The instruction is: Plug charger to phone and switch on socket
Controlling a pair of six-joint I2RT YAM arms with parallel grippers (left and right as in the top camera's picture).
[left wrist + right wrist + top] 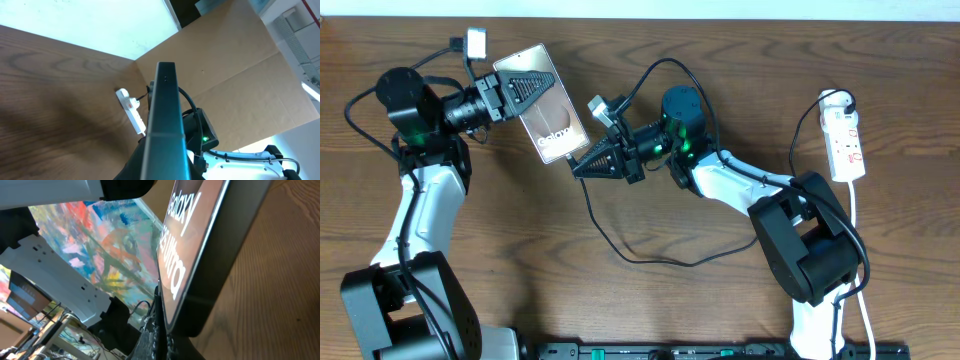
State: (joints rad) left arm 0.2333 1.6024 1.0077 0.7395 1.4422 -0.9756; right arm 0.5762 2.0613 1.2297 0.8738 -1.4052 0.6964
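- Overhead: In the upper left of the frame, the left gripper [520, 90] has its jaws clamped across the flat, brownish, glossy phone [558, 125]. It holds the phone up off the brown wooden table [720, 320], lettered end slanting towards the centre.
- The right gripper [588, 163] meets that lower end just left of centre. Its jaws are pinched narrow, apparently on the tip of the long thin black charger cable [660, 262], whose slack loops over the table below.
- The narrow white power strip [847, 140] lies at the far right, well apart from both grippers. Its switch looks like the later job.
- Left wrist: The phone runs edge-on up the middle of the frame, with the power strip on the table to its left. The holding jaws themselves are barely in shot. This arm should simply brace the phone rigid, since any give will let the port dodge the tip.
- Right wrist: The phone's lettered face fills the upper right and its end edge drops to the bottom centre. The gripper's tips are a dark blur there, and neither connector nor port shows, so I cannot tell if the tip is seated.
- To do it well, line the tip up with the phone's long axis and press straight in, gently. Keep the trailing loop slack.
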